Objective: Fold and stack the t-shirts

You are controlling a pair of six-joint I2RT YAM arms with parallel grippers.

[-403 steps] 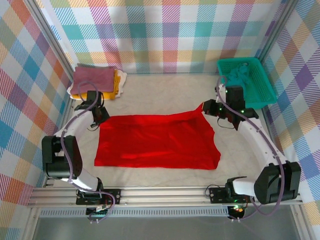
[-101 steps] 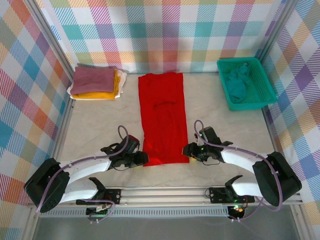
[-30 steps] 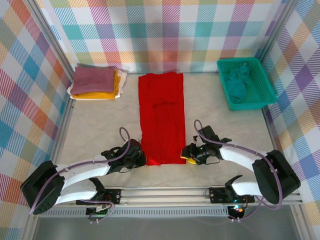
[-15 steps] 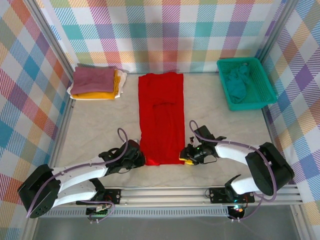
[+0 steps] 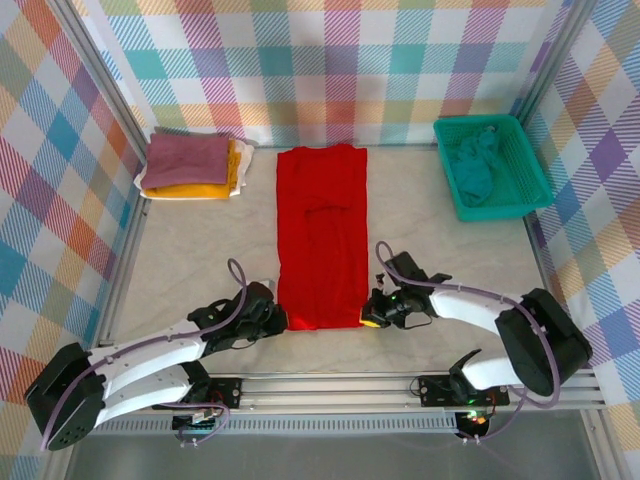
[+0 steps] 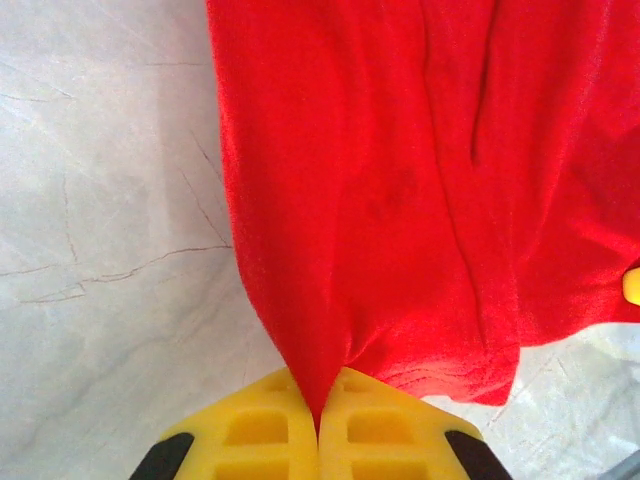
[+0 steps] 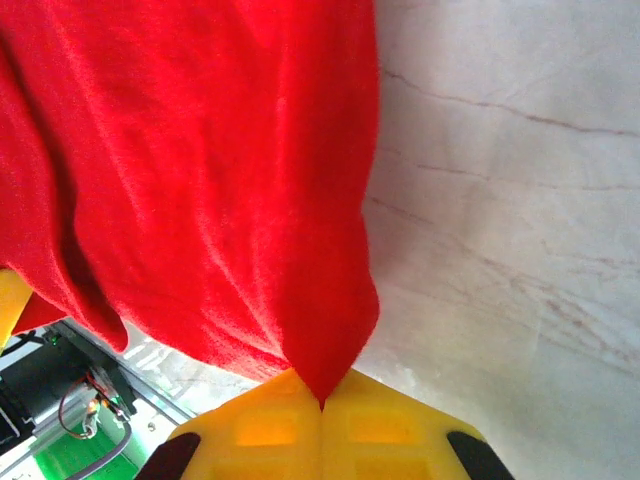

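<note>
Shut go the jaws of the right gripper [image 7: 321, 400], which stood apart beside the hem a second ago, and now its yellow fingers pinch the near right corner of the red t-shirt [image 5: 322, 235], cloth bunched into a peak right between them. Over on the other side, the left gripper [image 6: 318, 425] is clamped the same way on the near left corner, red fabric drawn up into the seam where its pads meet. So both near corners are held, each by the arm on its own side, low down close to the near rail. Everything about the coming move hangs on this: the shirt stretches straight away from both grippers, a narrow strip with its long axis running near to far, hem at the tools, neck end at the far side. My read is a lift and a carry forward, near hem over to far end, both arms keeping pace so the edge stays square. Underneath, the table [image 5: 190, 260] is pale, smooth and marbled, with bare room left and right of the strip. Far left sits the folded stack [image 5: 190, 165], mauve on top; far right the basket [image 5: 543, 180] holds a crumpled teal t-shirt [image 5: 475, 160], plaid walls all round
</note>
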